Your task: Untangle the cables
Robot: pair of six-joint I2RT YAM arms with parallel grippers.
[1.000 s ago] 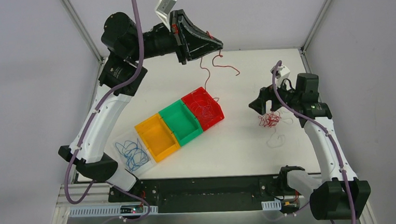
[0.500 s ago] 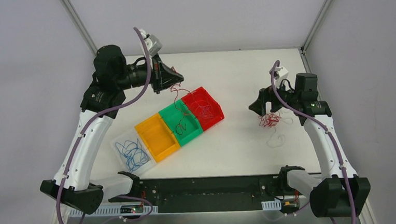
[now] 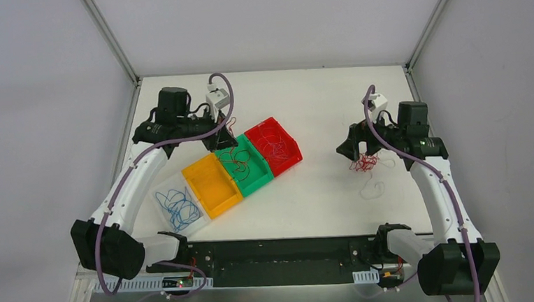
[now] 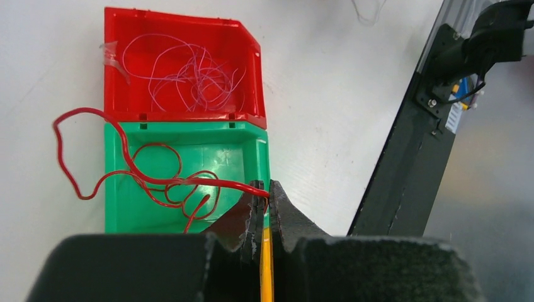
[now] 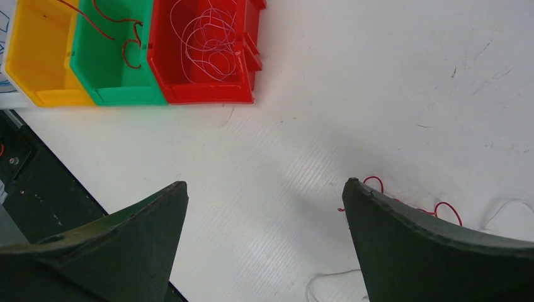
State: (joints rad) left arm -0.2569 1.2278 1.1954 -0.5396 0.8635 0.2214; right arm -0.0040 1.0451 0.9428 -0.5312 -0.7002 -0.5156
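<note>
My left gripper (image 4: 265,187) is shut on a bright red cable (image 4: 157,182) whose loops lie in the green bin (image 4: 195,151) and spill over its far rim; it also shows in the top view (image 3: 236,158), under the left gripper (image 3: 220,141). My right gripper (image 5: 264,189) is open and empty above the white table, with a red cable tangle (image 5: 434,207) by its right finger. The tangle (image 3: 364,162) and a white cable (image 3: 373,188) lie on the table below the right gripper (image 3: 357,145). Pale cables (image 4: 189,69) fill the red bin (image 3: 284,157). Blue cables (image 3: 178,204) lie in the clear bin.
Four bins stand in a diagonal row: clear (image 3: 162,192), yellow (image 3: 211,184), green (image 3: 259,176), red. A black rail (image 3: 284,251) runs along the table's near edge. Frame posts (image 3: 110,38) stand at the back corners.
My left arm has come down from high at the back to just over the green bin, bringing the red cable, which now lies coiled in that bin. The right arm has barely moved.
</note>
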